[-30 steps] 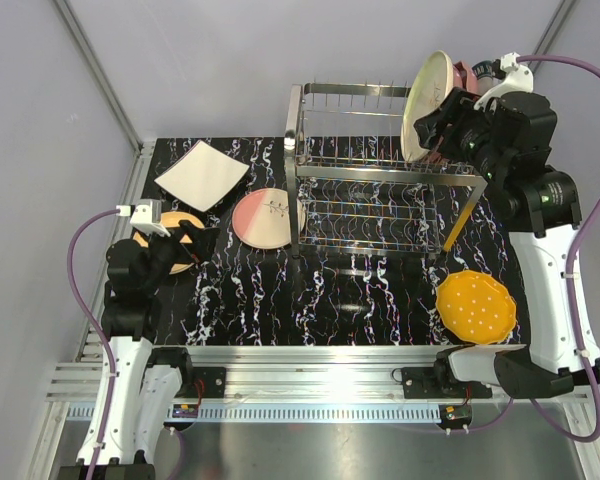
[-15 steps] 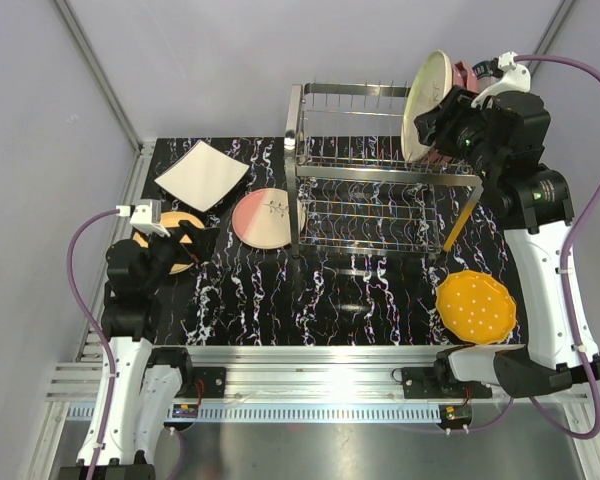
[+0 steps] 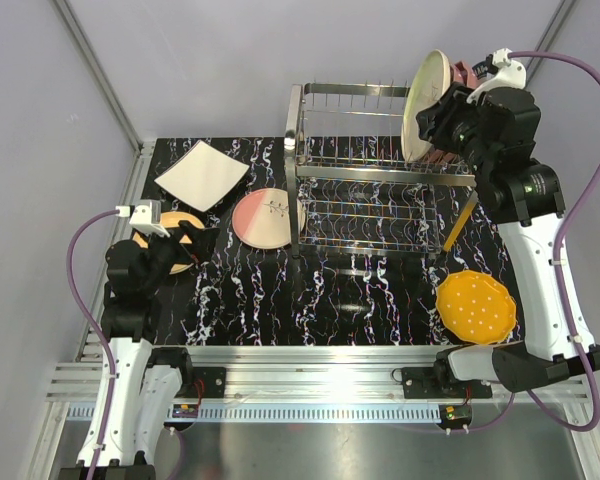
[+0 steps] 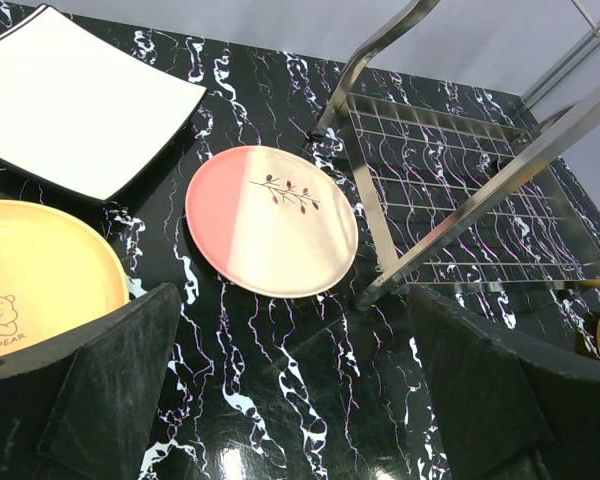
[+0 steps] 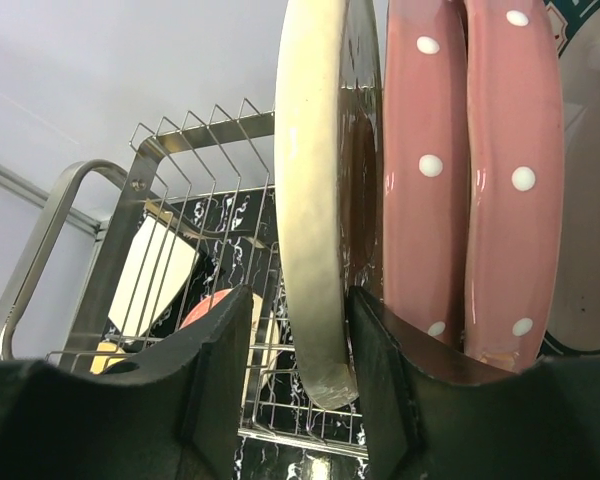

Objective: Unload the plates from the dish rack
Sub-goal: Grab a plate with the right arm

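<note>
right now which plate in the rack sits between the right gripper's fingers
The cream plate at the row's left end; the pink polka-dotted plates beside it stand outside the right gripper.

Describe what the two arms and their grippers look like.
The left arm and right arm both have white lower links with black joints and wrists. Each ends in two broad matte-black fingers: left gripper, right gripper. A purple cable loops to a small white camera housing on each wrist.

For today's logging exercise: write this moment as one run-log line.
right gripper: open, straddling cream plate in rack | left gripper: open, holding nothing
</note>
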`<control>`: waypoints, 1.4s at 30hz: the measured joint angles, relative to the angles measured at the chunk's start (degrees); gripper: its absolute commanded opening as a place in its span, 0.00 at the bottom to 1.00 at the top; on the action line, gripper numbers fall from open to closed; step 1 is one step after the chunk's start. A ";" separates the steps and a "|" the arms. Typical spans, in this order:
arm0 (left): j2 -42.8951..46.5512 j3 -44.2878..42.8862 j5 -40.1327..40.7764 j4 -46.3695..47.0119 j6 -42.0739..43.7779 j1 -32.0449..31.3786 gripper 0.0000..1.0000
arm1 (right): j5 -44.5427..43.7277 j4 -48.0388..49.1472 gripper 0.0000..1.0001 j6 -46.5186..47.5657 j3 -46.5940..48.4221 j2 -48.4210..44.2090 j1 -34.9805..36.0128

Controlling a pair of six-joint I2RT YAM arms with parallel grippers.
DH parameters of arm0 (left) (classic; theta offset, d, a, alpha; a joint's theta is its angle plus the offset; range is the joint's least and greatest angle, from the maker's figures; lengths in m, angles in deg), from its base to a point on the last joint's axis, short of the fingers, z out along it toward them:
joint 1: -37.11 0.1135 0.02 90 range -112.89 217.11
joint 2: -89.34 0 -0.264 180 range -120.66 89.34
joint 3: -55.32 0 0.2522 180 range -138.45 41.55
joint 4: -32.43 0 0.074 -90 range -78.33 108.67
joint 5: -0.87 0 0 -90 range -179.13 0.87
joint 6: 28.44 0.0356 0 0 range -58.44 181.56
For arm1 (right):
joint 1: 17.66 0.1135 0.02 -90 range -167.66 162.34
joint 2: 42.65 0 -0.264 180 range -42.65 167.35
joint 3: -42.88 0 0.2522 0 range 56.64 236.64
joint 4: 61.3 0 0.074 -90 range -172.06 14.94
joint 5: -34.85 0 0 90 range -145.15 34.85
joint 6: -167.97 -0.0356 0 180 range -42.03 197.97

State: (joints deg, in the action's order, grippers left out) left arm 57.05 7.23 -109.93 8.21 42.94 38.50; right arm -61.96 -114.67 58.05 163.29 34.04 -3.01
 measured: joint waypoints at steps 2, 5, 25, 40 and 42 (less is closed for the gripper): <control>0.00 0.00 0.07 -0.04 0.00 0.00 0.99 | -0.76 0.37 0.49 0.33 -0.24 0.00 0.31; 0.00 0.00 0.07 -0.04 0.00 0.00 0.99 | -1.95 1.14 0.49 0.98 -0.63 0.02 0.68; 0.11 0.00 0.31 -0.20 0.00 0.00 0.99 | -11.96 3.43 0.34 4.72 -1.03 1.95 4.31; 0.46 0.00 0.55 -0.22 0.00 0.00 0.99 | -13.68 3.41 0.00 6.91 -1.16 2.38 4.44; 0.46 0.00 0.55 -0.22 0.00 0.00 0.99 | -13.68 3.39 0.00 7.02 -1.11 2.38 4.44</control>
State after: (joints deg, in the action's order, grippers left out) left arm 57.51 7.23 -109.38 7.99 42.94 38.50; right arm -75.65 -111.28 65.06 162.17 36.42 1.43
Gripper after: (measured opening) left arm 0.987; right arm 0.268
